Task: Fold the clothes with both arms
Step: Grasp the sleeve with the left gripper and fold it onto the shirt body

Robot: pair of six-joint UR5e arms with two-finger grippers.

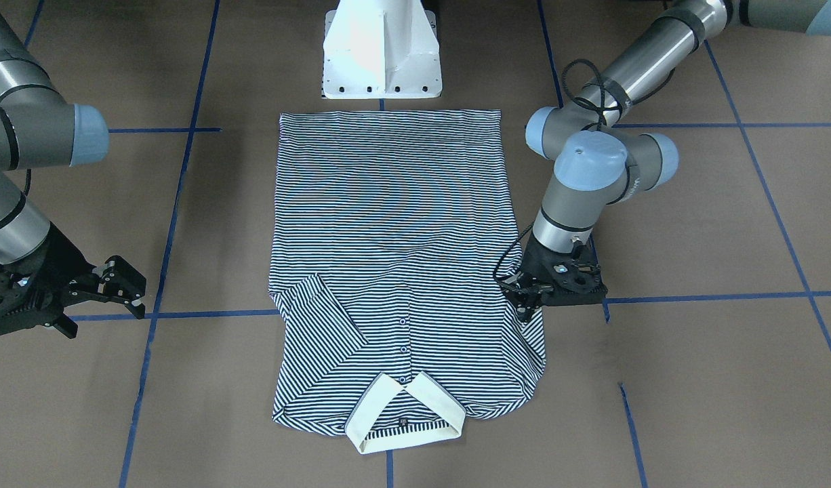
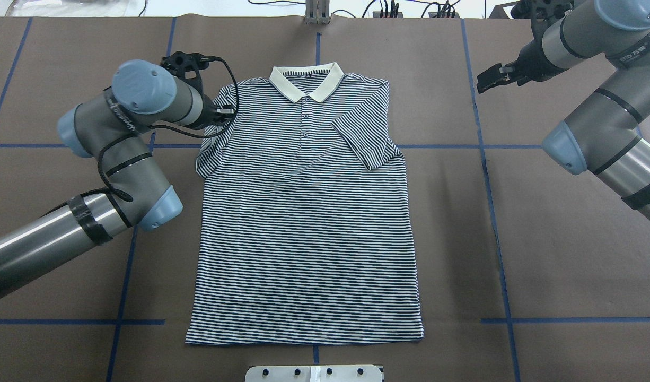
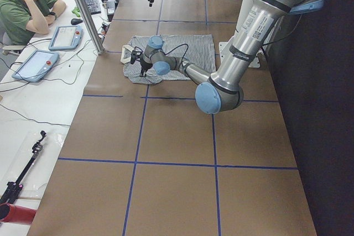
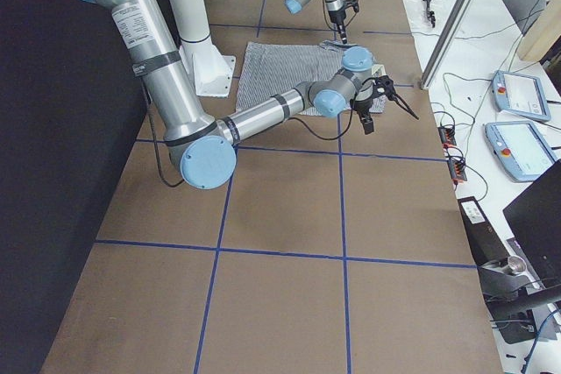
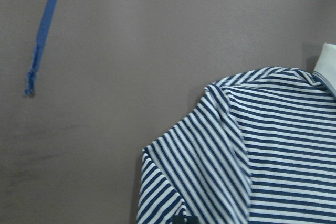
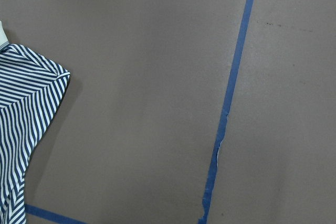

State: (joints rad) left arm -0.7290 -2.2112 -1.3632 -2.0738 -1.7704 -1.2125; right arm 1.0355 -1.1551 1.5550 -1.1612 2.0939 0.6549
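Note:
The striped polo shirt lies flat and face up, with its cream collar on the far side from the robot. One sleeve is folded in over the chest. The other sleeve is being folded in by my left gripper. My left gripper is down at this sleeve's edge with its fingers together on the cloth. The left wrist view shows the sleeve with a dark fingertip at the hem. My right gripper is open and empty, off to the side of the shirt above the bare table.
The white pedestal base stands just behind the shirt's hem. Blue tape lines cross the brown table cover. An operator sits at a side desk with tablets and cables.

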